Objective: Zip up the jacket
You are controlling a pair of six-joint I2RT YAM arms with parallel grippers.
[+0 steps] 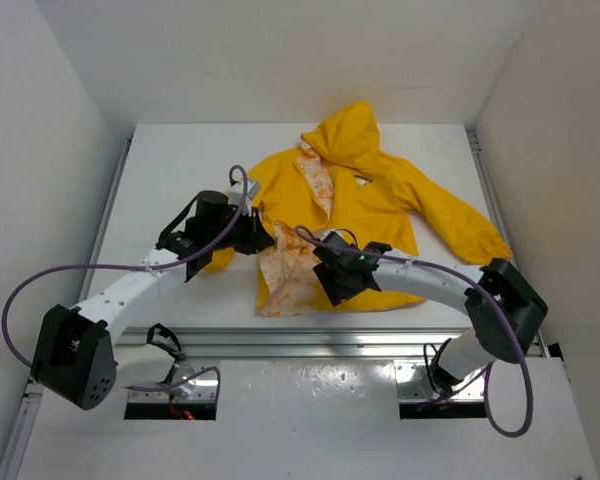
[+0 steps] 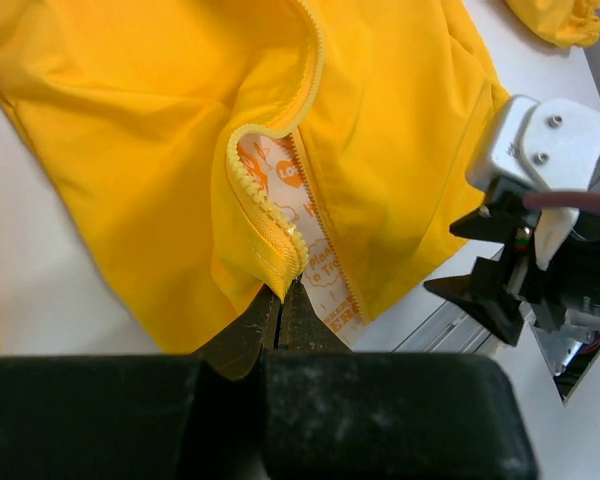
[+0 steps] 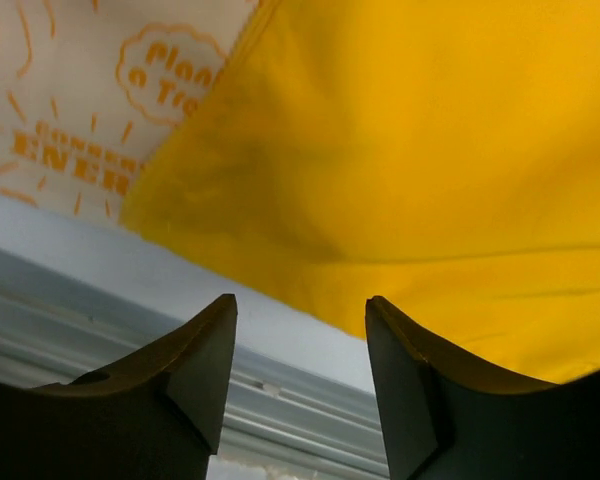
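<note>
Yellow jacket [image 1: 380, 205] lies unzipped on the table [image 1: 170, 170], hood at the far side, patterned lining [image 1: 283, 277] exposed near the hem. The left gripper [image 2: 280, 305] is clamped on the zipper edge [image 2: 265, 205]. The right gripper [image 3: 300, 320], fingers apart, hovers over the near hem.

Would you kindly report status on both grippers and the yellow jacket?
Left gripper shut on zipper edge of the bright yellow thin-fabric hooded jacket. Right gripper open, empty, over the hem. Jacket unzipped, lining showing. No obstruction seen.
</note>
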